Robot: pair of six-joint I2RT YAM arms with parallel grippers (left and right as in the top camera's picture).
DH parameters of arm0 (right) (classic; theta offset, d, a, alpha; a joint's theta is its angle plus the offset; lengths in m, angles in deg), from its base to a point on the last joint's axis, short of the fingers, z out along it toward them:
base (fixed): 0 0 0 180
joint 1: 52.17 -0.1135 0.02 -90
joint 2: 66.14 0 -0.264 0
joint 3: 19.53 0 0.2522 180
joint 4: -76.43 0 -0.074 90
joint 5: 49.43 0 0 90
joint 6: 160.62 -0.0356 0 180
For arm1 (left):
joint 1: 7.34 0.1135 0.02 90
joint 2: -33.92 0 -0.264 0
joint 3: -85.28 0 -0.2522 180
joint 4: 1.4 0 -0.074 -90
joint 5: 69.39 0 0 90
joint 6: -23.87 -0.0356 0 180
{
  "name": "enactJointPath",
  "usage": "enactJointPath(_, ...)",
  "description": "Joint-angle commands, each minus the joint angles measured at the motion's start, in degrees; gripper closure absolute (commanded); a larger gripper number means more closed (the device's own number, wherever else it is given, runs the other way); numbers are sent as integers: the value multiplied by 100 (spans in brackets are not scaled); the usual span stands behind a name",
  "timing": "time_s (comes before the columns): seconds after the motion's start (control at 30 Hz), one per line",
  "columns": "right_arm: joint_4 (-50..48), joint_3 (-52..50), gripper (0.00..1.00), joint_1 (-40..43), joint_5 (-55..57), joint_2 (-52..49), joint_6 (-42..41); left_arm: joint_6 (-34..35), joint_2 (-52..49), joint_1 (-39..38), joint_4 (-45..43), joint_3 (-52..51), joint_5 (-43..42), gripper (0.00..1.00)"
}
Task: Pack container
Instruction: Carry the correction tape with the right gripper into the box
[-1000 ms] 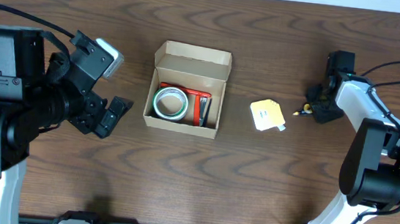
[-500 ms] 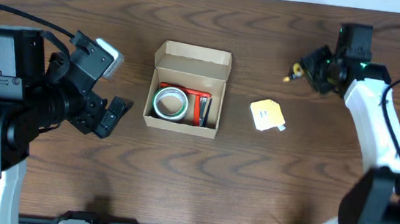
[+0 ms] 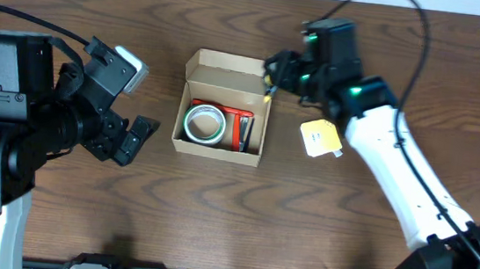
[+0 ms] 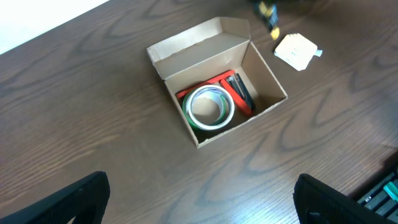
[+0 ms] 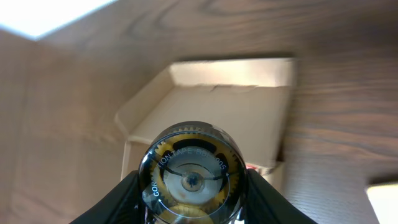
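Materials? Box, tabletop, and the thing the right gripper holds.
Box: matte tan cardboard, folded creases, raw edges.
Tabletop: dark wood grain, slight sheen; possibly laminate.
Dispenser: glossy clear plastic, yellow gear visible inside.

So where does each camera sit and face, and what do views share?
Overhead: above the table, facing straight down on the box, yellow pad, left arm and right arm.
Left wrist: on the left arm, looking obliquely down at the box; left end effector, open, at the bottom corners.
Right wrist: on the right arm, close above the box flap; right end effector grips a round item.
Shared: all show the box; overhead and left wrist show the tape roll inside.
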Motion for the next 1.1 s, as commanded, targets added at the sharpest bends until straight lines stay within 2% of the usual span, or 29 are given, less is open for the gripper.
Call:
enactJointPath(0.0, -50, 33, 80, -282, 282, -214, 741, -83, -2, 35, 15, 79, -87, 5)
enactJointPath(0.1, -26, 42, 80, -470, 271, -385, 955, -83, -4, 35, 15, 79, -87, 5)
enactJointPath(0.43, 507, 39, 78, -968, 282, -894, 942, -83, -4, 35, 15, 79, -87, 5)
enactJointPath(0.67, 800, 39, 81, -1038, 603, -1292, 374, -83, -4, 35, 15, 79, -87, 5)
enactJointPath(0.9, 763, 39, 80, -1040, 702, -1370, 343, -83, -4, 35, 15, 79, -87, 5)
enactJointPath(1.0, 728, 39, 76, -1047, 691, -1390, 341, -83, -2, 37, 15, 79, -87, 5)
enactJointPath(1.07, 745, 39, 69, -1073, 688, -1392, 343, -83, -4, 35, 15, 79, -87, 5)
